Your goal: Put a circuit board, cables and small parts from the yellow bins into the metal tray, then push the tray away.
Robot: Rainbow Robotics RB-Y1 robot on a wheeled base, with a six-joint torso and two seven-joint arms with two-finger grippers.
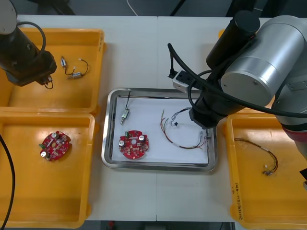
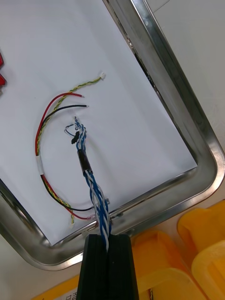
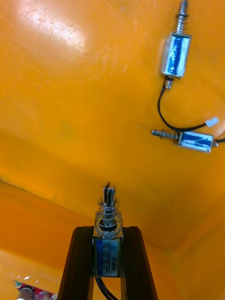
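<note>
— What carries it all?
— A pale, matte tabletop (image 1: 144, 52), with a seam (image 1: 157, 48) running front to back down its middle.
— And beyond it?
— Dark floor (image 1: 201, 5) past the far edge.

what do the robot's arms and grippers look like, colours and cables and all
The right arm, over the metal tray, has rounded silver-grey casings, a black cylindrical link and thick black cables looping beside it. The left arm, over a yellow bin, is dark, almost black, with a black cable. The right gripper and left gripper have flat, straight black fingers.
</note>
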